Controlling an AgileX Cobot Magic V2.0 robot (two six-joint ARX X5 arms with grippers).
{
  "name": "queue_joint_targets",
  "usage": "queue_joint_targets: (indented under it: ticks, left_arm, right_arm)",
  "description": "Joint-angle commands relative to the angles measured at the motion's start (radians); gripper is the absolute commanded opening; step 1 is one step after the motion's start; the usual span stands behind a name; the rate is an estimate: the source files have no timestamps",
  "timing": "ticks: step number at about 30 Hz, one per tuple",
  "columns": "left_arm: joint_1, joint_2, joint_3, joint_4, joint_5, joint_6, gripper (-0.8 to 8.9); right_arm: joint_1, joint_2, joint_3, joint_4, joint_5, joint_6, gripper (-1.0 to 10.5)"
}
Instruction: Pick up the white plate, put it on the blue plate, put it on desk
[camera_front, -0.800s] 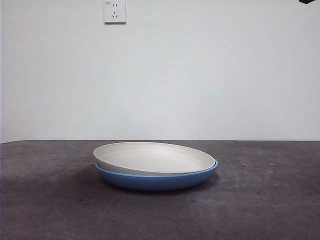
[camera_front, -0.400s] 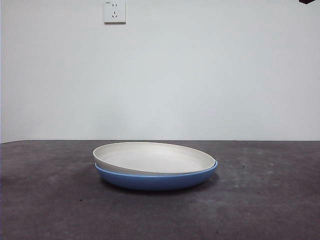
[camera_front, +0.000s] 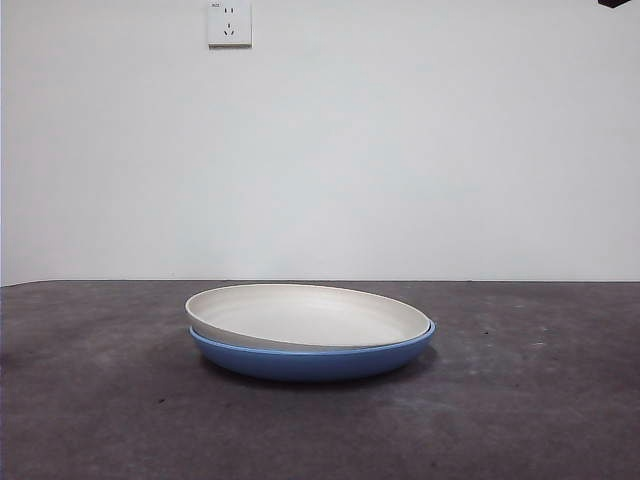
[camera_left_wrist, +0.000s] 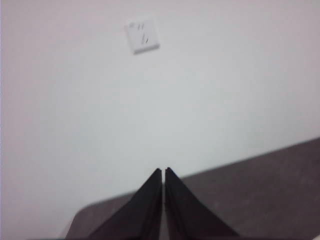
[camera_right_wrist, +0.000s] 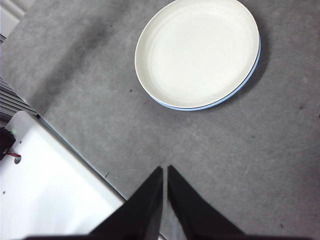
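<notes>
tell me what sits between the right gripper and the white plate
Nothing: in the right wrist view only bare desk lies between the shut right gripper and the white plate.

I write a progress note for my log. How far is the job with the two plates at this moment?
Done, as it looks: the white plate rests nested in the blue plate, a little tilted, on the desk. In hand: nothing. The right gripper is shut and empty, high above the desk and apart from the plates; the left gripper is shut and points toward the wall. Left: maybe nothing, unless the stack must be moved.
</notes>
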Motion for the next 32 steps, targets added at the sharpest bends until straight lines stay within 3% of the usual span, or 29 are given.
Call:
queue_joint_targets:
  ticks: [1,14,22,32]
  left_arm:
    - [0.012,-0.048,-0.116,0.061,-0.005,-0.007,0.1]
    - [0.034,-0.295,-0.516,0.114,-0.009,-0.15,0.1]
    - [0.034,-0.357,-0.605,0.083,-0.009,-0.194,0.1]
    - [0.034,-0.357,-0.617,-0.079,-0.009,-0.206,0.1]
  right_arm:
    - [0.006,0.008,0.011,0.01,-0.001,-0.012,0.1]
    - [0.006,0.008,0.011,0.01,-0.001,-0.012,0.1]
    - [0.006,0.008,0.011,0.01,-0.001,-0.012,0.1]
    - [0.006,0.008,0.011,0.01,-0.001,-0.012,0.1]
